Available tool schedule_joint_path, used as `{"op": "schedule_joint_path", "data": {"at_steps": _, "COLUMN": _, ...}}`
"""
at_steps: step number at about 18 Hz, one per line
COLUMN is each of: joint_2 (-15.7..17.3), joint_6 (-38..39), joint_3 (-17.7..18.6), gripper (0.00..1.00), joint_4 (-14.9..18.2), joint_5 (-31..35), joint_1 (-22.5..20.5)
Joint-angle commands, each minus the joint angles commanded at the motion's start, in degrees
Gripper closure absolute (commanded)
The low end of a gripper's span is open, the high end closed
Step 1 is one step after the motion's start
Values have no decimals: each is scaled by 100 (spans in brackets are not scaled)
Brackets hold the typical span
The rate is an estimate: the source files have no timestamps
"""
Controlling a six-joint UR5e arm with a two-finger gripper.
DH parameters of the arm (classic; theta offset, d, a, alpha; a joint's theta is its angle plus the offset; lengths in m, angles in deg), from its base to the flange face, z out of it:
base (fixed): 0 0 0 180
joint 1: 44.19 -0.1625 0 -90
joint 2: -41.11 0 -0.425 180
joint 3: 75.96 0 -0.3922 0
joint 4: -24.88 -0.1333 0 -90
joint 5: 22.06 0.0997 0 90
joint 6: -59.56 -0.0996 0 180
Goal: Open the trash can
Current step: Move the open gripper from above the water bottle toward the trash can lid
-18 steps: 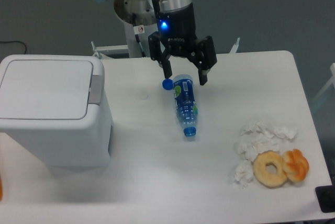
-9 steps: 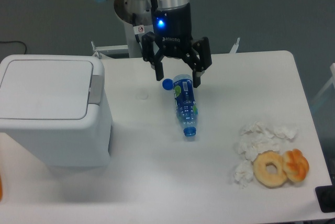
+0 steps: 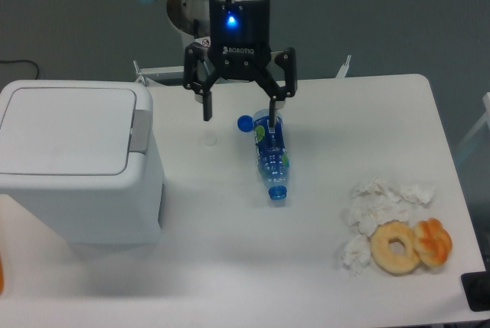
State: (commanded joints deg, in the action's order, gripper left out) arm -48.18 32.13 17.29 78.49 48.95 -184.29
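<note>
The trash can (image 3: 76, 171) is a large white boxy bin at the left of the table. Its flat lid (image 3: 65, 129) is closed, and the grey push tab (image 3: 141, 126) runs along the lid's right edge. My gripper (image 3: 239, 115) hangs open and empty above the table, to the right of the can and higher than its lid. Its left finger (image 3: 206, 106) is about 80 pixels right of the tab. Its right finger is over the top end of a lying blue bottle (image 3: 270, 153).
A blue bottle cap (image 3: 244, 123) lies beside the bottle's upper end. Crumpled white tissues (image 3: 379, 205), a doughnut (image 3: 395, 247) and an orange pastry (image 3: 434, 241) lie at the right front. The robot base stands behind the table's far edge.
My gripper has moved left toward the trash can, about 40 pixels over the last second, and has turned a little. It stays open. The can and the bottle have not moved.
</note>
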Motion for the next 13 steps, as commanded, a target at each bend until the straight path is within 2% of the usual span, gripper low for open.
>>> {"op": "schedule_joint_path", "data": {"at_steps": 7, "joint_2": -97, "joint_6": 141, "joint_3": 202, "gripper": 0, "joint_4": -9, "joint_5": -158, "joint_1": 404}}
{"op": "schedule_joint_path", "data": {"at_steps": 13, "joint_2": -149, "joint_6": 159, "joint_3": 299, "gripper": 0, "joint_4": -9, "joint_5": -185, "joint_1": 483}}
